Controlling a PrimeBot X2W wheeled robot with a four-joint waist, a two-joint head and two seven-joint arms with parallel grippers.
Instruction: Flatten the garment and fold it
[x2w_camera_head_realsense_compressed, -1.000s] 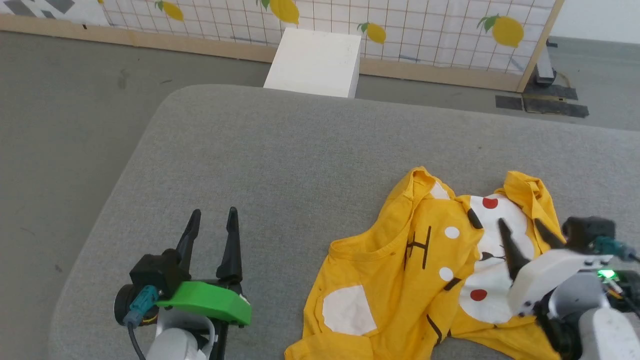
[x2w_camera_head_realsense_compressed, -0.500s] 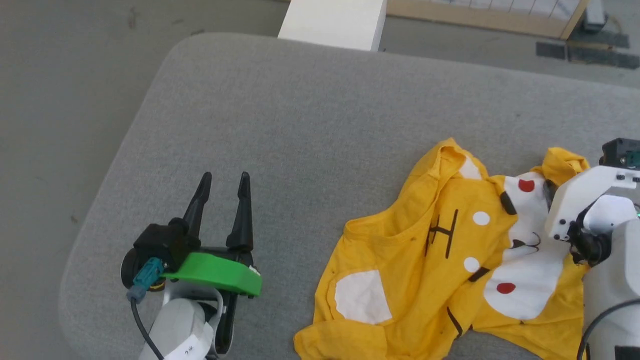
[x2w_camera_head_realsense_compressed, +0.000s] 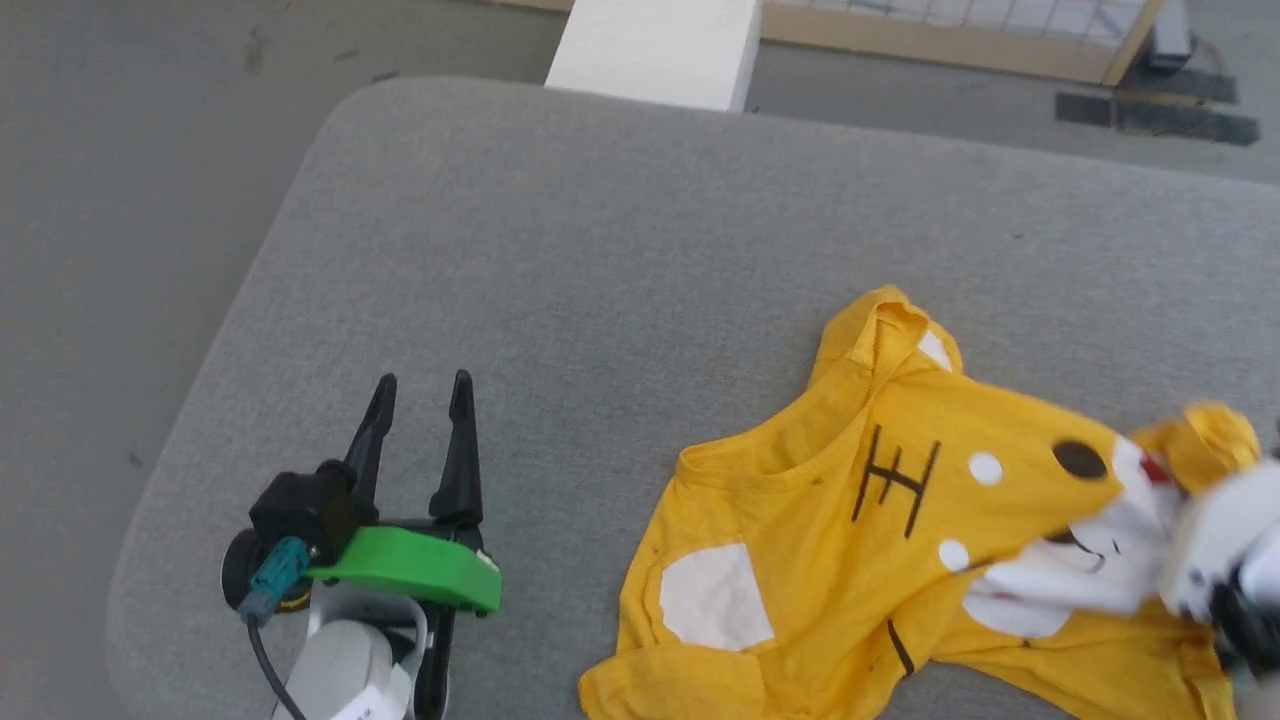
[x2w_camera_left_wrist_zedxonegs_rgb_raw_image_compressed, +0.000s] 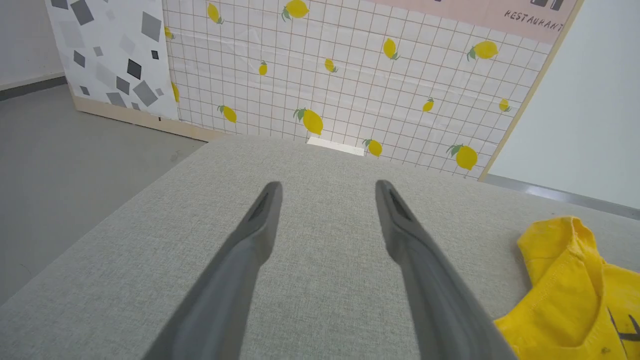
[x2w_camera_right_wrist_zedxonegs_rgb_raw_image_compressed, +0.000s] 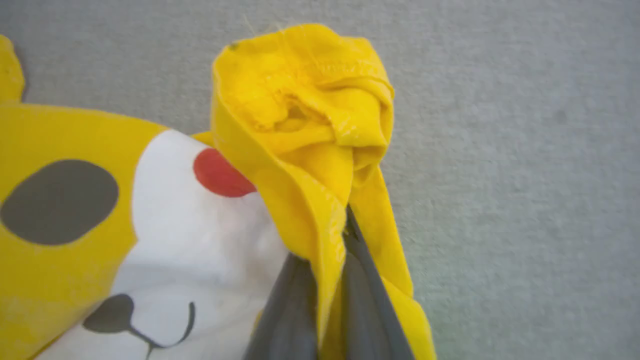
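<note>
Fingers (x2w_camera_right_wrist_zedxonegs_rgb_raw_image_compressed: 362, 300) on the right gripper (x2w_camera_right_wrist_zedxonegs_rgb_raw_image_compressed: 322, 240) are clamped tight on a bunched-up wad of the yellow T-shirt (x2w_camera_head_realsense_compressed: 850, 560). In the right wrist view the cloth is pinched right between them, and a rolled lump of hemmed fabric (x2w_camera_right_wrist_zedxonegs_rgb_raw_image_compressed: 305, 95) sticks up past the tips. Could be a sleeve or a bottom edge, honestly can't tell which. Right next to that lump you can see the cartoon face: white snout patch, one red dot, a big black oval, and a little curved mouth line.

In the head view the shirt lies crumpled on the near right part of the grey table (x2w_camera_head_realsense_compressed: 600, 250), print side up and neck hole facing left-ish. The right side of it is pulled toward the right gripper at the edge of the picture. That gripper is just a pale blur there, so no detail.

The left gripper (x2w_camera_head_realsense_compressed: 423, 385) sits over bare table, well to the left of the shirt. Its fingers (x2w_camera_left_wrist_zedxonegs_rgb_raw_image_compressed: 260, 225) are spread wide with nothing between them. In its own wrist view a corner of the shirt shows at the lower right, apart from the fingers.

Past the far edge of the table there's a white box (x2w_camera_head_realsense_compressed: 650, 45), and behind it a grid wall panel with lemons printed on it (x2w_camera_left_wrist_zedxonegs_rgb_raw_image_compressed: 350, 75).
</note>
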